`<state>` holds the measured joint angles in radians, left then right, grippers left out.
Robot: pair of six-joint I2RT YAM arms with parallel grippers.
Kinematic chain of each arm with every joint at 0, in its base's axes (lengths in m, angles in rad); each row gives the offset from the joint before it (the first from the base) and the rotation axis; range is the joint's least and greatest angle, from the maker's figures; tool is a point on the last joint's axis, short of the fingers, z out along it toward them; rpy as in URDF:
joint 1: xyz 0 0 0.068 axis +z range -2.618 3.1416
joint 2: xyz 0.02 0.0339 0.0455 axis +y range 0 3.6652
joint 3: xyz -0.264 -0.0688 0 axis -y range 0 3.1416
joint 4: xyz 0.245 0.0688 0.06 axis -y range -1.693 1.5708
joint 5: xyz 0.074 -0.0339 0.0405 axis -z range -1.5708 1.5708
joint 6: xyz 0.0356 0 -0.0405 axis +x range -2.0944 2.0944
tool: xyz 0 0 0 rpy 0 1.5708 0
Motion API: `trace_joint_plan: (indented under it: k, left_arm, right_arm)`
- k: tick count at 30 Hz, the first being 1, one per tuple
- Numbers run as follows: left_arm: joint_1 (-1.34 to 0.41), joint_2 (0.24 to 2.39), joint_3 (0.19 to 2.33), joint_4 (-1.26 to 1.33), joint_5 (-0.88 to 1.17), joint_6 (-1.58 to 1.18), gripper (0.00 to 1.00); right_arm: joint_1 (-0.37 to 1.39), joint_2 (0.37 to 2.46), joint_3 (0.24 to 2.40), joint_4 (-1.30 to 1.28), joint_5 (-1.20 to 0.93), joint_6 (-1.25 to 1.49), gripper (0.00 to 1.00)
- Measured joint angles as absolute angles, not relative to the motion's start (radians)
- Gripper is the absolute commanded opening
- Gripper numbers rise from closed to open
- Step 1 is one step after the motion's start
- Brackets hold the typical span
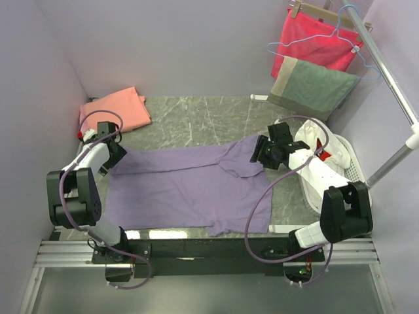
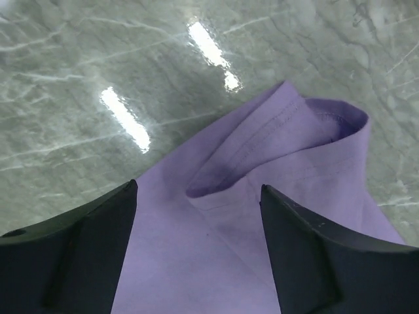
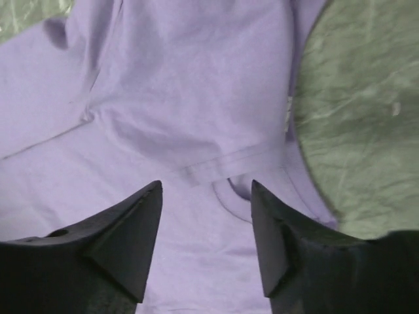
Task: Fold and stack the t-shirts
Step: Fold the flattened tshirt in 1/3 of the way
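- Overhead camera: high above the near edge, looking down across the whole marble table.
- Left wrist camera: close above the lavender t-shirt, at a stitched edge and bare marble.
- Right wrist camera: equally close, over a sleeve.
- All three share that shirt.

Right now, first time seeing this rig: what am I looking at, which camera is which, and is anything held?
Two small robot arms are bolted at the near edge of a marble table. The wide picture looks down from above and behind them. The other two come from a camera on each wrist, so the dark wedges are that arm's own fingers. A lavender t-shirt lies spread on the table, and a salmon-pink t-shirt lies at the far left corner. A red cloth and a grey-green towel hang at far right. The left gripper and the right gripper hover over the lavender shirt's ends, both open, holding nothing.
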<state>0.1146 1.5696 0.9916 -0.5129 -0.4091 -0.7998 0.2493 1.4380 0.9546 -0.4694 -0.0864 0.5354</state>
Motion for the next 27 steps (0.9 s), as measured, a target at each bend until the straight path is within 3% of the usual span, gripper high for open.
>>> trace_joint_plan:
  k: [2, 3, 4, 11, 19, 27]
  left_arm:
    - [0.115, 1.571, 1.0, -0.528, -0.419, -0.806, 0.84]
    - [0.115, 1.567, 1.008, -0.532, -0.421, -0.806, 0.98]
    - [0.114, 1.562, 1.019, -0.535, -0.423, -0.806, 0.99]
    - [0.114, 1.481, 1.066, -0.476, -0.354, -0.794, 0.98]
    - [0.111, 1.567, 1.043, -0.305, -0.126, -0.77, 0.96]
    - [0.11, 1.728, 1.015, -0.241, -0.047, -0.766, 0.96]
  right_arm:
    - [0.251, 1.42, 0.955, -0.477, -0.052, 0.533, 0.7]
    - [0.251, 1.404, 0.955, -0.486, -0.033, 0.531, 0.7]
    - [0.251, 1.382, 0.961, -0.497, -0.012, 0.528, 0.7]
    - [0.251, 1.39, 1.069, -0.469, 0.019, 0.506, 0.68]
    - [0.251, 1.679, 1.199, -0.377, -0.059, 0.5, 0.66]
    - [0.25, 1.916, 1.356, -0.364, -0.076, 0.505, 0.64]
